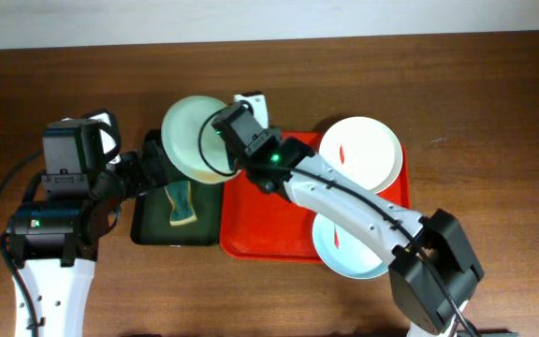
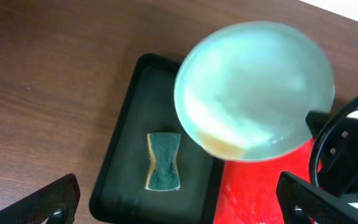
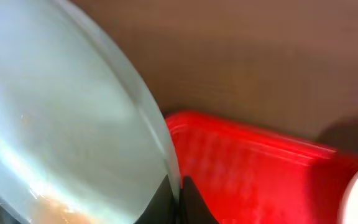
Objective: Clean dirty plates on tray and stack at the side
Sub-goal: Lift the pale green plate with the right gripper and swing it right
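The right fingers point(image 3: 174, 200) pinch the mint plate's point(image 1: 193, 139) rim, holding it above the green tray's point(image 1: 151, 229) far end. The left fingers point(image 1: 148, 167) gape wide and empty over the sponge point(image 1: 181, 204) in that tray. On the red tray point(image 1: 260, 220), mid-tabletop point(image 1: 494, 94), a white plate point(image 1: 368, 150) fills the far right corner and a blue plate point(image 1: 340, 257) overhangs the near rim. That makes three plates.

A dark brown wooden surface point(image 1: 494, 84) with fine horizontal grain fills nearly the whole overhead view. Along its far edge runs a plain, off-white pale strip point(image 1: 269, 17); whether it is wall or floor cannot be told. The light is soft and even, casting only faint shadows.
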Motion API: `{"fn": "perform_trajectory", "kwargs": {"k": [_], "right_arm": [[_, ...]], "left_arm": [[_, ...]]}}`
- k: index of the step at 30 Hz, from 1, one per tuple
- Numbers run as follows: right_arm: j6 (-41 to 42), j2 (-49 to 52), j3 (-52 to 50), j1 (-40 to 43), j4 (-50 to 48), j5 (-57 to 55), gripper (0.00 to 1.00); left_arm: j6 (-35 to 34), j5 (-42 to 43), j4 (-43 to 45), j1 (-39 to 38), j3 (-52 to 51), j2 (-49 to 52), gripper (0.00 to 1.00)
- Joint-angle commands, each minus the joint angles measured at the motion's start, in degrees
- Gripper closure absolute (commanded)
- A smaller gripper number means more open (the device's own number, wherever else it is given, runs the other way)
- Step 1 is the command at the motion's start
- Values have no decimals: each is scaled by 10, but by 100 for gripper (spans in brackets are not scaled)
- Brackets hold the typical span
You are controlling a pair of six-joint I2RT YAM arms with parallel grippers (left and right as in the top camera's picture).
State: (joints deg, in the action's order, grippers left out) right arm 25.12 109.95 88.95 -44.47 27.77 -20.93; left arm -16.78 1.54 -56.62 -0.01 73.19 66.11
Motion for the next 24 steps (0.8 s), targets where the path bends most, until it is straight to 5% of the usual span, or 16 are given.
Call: {"fn": "perform_trajectory", "kwargs": {"k": [1,9,24], "right_arm": [[-132,-2,18,-44,-40,-161,96],[-347,-3,19,-97,-178,-255,96],[-489,-28,20,-115,-216,-293,96]], "left_arm": [[-5,2,-1,3,8,-1,1],[-5,2,-1,3,8,-1,1],[-5,2,-1,3,8,-1,1]]}}
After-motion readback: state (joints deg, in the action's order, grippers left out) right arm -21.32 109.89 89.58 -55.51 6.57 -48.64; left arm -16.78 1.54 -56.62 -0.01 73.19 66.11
